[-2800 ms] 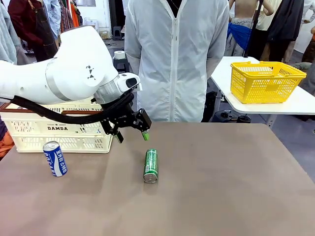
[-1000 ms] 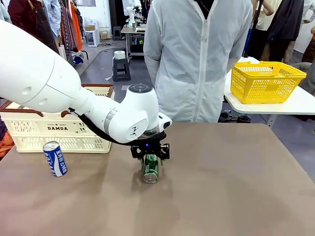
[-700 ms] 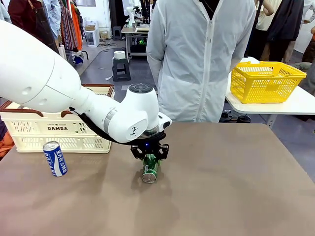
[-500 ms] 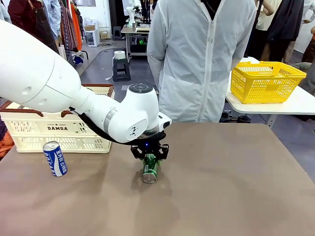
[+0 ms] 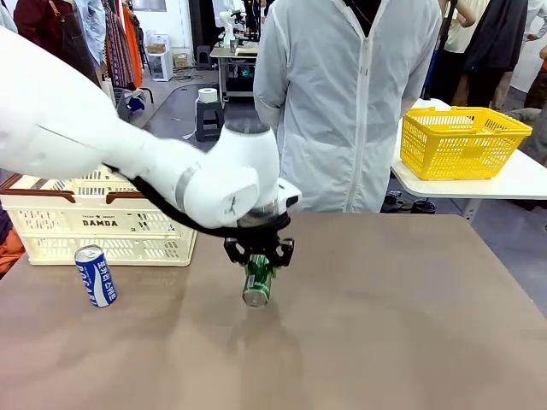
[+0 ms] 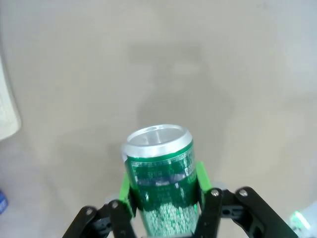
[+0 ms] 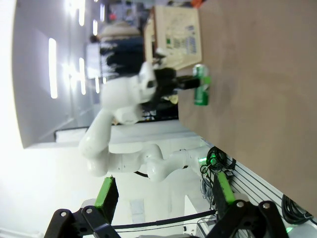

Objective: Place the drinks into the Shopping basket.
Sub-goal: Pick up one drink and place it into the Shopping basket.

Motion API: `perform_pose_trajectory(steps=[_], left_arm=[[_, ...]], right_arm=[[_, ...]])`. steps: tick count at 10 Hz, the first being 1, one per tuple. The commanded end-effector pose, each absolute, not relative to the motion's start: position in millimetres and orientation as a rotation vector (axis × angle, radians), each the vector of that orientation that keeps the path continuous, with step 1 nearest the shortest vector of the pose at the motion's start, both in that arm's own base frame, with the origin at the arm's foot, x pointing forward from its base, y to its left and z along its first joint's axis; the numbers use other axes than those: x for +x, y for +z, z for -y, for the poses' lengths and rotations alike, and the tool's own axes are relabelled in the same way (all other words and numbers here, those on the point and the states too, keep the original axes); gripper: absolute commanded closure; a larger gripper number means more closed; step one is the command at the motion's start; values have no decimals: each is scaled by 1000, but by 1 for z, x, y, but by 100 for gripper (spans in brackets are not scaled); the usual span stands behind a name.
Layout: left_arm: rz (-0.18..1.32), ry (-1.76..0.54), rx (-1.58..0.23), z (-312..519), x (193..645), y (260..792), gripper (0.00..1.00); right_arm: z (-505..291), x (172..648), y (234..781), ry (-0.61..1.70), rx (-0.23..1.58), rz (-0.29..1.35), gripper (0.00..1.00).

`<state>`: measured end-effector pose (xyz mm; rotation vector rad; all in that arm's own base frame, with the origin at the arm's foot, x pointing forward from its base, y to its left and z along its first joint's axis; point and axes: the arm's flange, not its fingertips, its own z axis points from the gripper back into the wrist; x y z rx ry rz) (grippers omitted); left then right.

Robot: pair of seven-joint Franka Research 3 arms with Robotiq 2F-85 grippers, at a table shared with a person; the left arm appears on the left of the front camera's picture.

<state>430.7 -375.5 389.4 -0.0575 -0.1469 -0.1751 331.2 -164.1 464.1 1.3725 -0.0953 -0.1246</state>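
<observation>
Green can point(image 5: 257, 280) hangs just above the table point(image 5: 402, 325), clamped around its body by our left pincer point(image 5: 259, 259); our right pincer point(image 7: 162, 198) stands open. We judge it light, smooth and dentable, best held mid-body.

Even overhead light, soft shadows on table point(image 5: 410, 325); right wrist view glare-washed (ceiling strips), left arm point(image 5: 102, 145) motion-blurred.

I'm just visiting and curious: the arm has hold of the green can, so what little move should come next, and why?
Probably carry it leftward, toward the Shopping basket. The left gripper has its jaws shut on the green can, which looks lifted off the table, tilted with its silver top forward. The basket stands at the table's left, behind the blue can.
</observation>
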Motion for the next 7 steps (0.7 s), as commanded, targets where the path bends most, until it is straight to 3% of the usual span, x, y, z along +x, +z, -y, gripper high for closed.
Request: perform_pose_trajectory(steps=[1, 5, 7], left_arm=[[154, -214, -101, 358, 394, 484, 100], [173, -308, -125, 330, 322, 512, 100], [154, -277, -83, 353, 348, 530, 100]], right_arm=[[166, 331, 470, -130, 1369, 78, 0], [166, 331, 470, -130, 1369, 78, 0], [166, 331, 470, -130, 1369, 78, 0]])
